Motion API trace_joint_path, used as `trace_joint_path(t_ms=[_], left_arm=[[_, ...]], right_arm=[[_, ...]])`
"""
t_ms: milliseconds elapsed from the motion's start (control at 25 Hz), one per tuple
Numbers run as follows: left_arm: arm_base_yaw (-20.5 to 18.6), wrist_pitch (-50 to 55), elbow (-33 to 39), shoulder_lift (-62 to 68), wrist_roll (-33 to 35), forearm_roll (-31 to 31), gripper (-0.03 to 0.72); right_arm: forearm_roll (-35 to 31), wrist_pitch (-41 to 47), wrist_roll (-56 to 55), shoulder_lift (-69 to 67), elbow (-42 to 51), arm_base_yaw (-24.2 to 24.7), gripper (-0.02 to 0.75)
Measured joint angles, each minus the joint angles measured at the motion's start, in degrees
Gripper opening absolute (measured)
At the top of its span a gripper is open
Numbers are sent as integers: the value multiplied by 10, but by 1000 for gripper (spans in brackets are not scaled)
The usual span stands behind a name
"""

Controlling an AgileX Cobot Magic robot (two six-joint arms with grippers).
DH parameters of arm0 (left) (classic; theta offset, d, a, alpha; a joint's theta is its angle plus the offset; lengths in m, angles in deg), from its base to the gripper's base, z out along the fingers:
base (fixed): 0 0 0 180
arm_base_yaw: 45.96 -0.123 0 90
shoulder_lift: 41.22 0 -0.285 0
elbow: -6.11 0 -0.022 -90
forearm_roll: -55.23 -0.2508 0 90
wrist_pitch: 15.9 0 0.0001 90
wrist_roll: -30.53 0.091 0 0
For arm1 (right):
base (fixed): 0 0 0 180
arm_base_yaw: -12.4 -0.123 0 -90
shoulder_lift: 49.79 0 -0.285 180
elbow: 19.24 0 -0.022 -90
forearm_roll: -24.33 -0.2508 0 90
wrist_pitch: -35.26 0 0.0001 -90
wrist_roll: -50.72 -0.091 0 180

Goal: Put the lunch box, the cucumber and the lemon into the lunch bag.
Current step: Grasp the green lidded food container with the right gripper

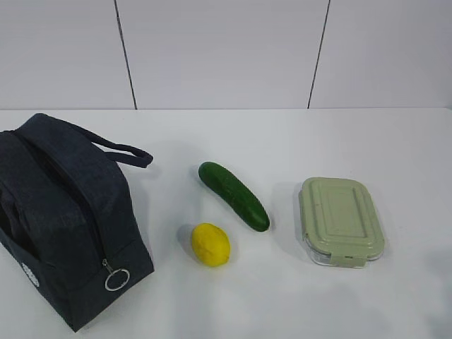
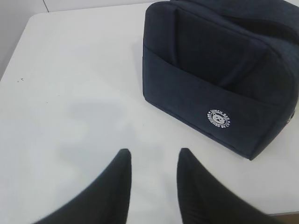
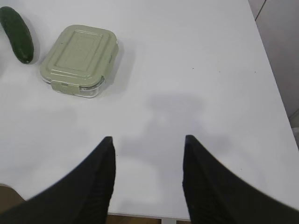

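The left tool (image 2: 152, 156) hangs above bare white tabletop (image 2: 70, 93) with its two dark fingers parted and nothing between them. The lunch bag (image 2: 219, 74), dark navy with a small round white logo patch (image 2: 219, 118) on its front pocket, stands ahead of this tool and off to its right, well apart from the fingertips.

The right tool (image 3: 149, 142) is likewise spread wide and empty, its fingers over plain tabletop. The lunch box (image 3: 79, 58), clear glass under a pale sage-green snap-lock lid, lies ahead of this tool and to its left, lid upward, well clear of the tips. Just beyond the lunch box on that same side, the end of the dark green cucumber (image 3: 17, 32) shows, apart from the box.

In the exterior view neither tool nor arm appears. There the lunch bag's zipper is undone, its silver ring pull (image 1: 116, 280) hanging at the near end, strap handle (image 1: 120, 150) looping off the top. The cucumber lies slantwise between bag and lunch box, and the yellow lemon (image 1: 210, 244) sits just beside its nearer end, not touching. All three things lie on the tabletop outside the bag.
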Motion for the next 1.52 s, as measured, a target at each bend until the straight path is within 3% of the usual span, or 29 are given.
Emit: trace_joint_path(t_ms=[520,800,1040,1320,1520], left_arm=[[0,0,0,0,0,0,242],[0,0,0,0,0,0,242],[0,0,0,0,0,0,242],[0,0,0,0,0,0,242],[0,0,0,0,0,0,242]], right_arm=[[-6,0,-3,0,0,0,365],[-7,6,-57,-3,-27,0,365],[-16,8,-85,-112,-72,0,365],[-69,-2,-90,-280,-109,0,367],[-103,-47,-90,-373,-134,0,440]])
